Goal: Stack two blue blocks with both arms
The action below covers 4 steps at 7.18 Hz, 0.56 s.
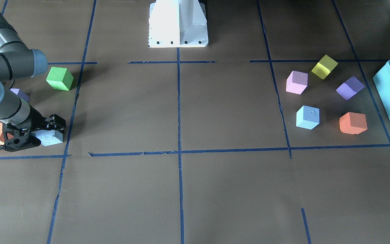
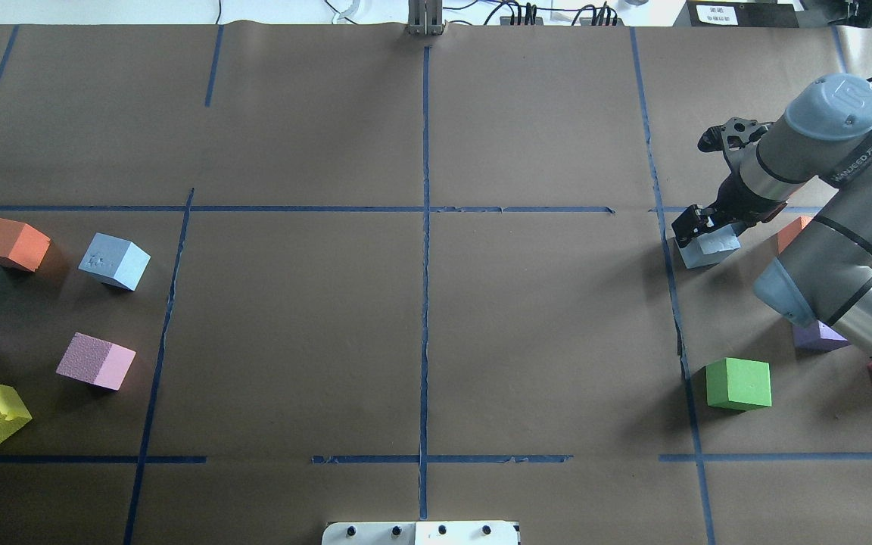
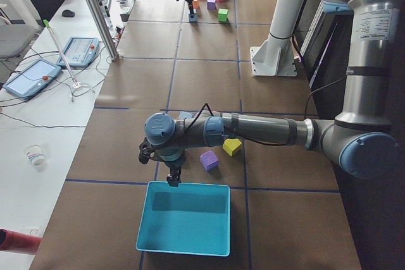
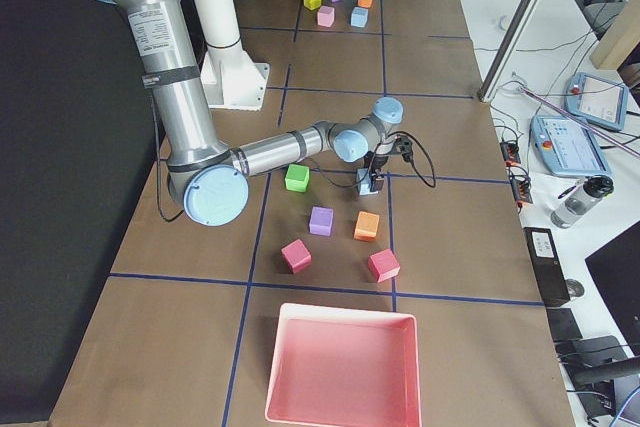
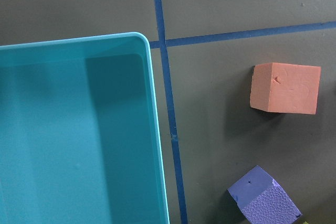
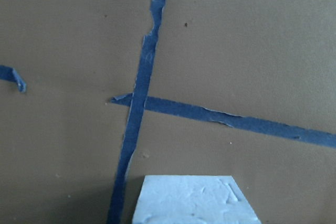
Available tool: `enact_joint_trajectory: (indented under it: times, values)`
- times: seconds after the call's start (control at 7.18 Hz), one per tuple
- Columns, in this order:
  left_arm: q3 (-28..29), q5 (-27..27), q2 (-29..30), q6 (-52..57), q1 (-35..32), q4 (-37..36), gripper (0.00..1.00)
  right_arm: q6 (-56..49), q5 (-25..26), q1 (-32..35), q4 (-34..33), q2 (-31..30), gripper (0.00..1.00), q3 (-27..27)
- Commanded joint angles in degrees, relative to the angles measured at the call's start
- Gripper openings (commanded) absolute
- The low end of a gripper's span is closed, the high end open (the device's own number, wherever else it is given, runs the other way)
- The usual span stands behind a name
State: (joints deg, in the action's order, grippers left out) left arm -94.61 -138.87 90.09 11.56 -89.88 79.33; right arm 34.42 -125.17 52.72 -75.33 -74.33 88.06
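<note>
1. Right gripper point(image 2: 697, 231) is straddling one blue block point(image 2: 711, 250) just beside a tape line point(image 2: 672, 303). Clamped or loose, I cannot tell.
2. Other blue block point(image 2: 114, 261) is sitting far across the table.
3. Left gripper point(image 3: 172, 179) is hovering at the turquoise tray's rim point(image 3: 190, 184), its opening unclear.
4. Lettering point(image 2: 856, 160) on the right arm is showing, but it is unreadable.

Very little writing could be read on the robot or the table.
The right arm point(image 2: 822, 227) carried a raised mark resembling "UR" on its joint cap point(image 2: 837, 106), and dark forearm lettering point(image 2: 856, 161) too blurred to read. The printed sticker point(image 4: 160, 27) on that arm, the left arm's sticker point(image 3: 367, 26) and a white label point(image 2: 731, 13) beyond the table were illegible.
</note>
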Motion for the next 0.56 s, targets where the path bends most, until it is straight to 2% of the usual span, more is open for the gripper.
enact_joint_trajectory:
  times: [0.0, 0.14, 0.28, 0.42]
  values:
    - [-0.66, 0.0, -0.09, -0.05, -0.04, -0.4, 1.0, 0.12, -0.42, 0.36, 0.01, 0.06, 0.17, 0.61]
    - [-0.75, 0.0, -0.09, -0.05, -0.04, -0.41, 1.0, 0.12, -0.51, 0.88, 0.01, -0.03, 0.02, 0.79]
    - [-0.84, 0.0, -0.09, -0.05, 0.05, -0.41, 1.0, 0.12, -0.77, 1.67, -0.25, -0.12, 0.0, 1.66]
    - [-0.76, -1.48, 0.0, -0.75, 0.05, -0.32, 1.0, 0.12, -2.95, 3.42, -4.87, 0.06, 0.0, 4.72]
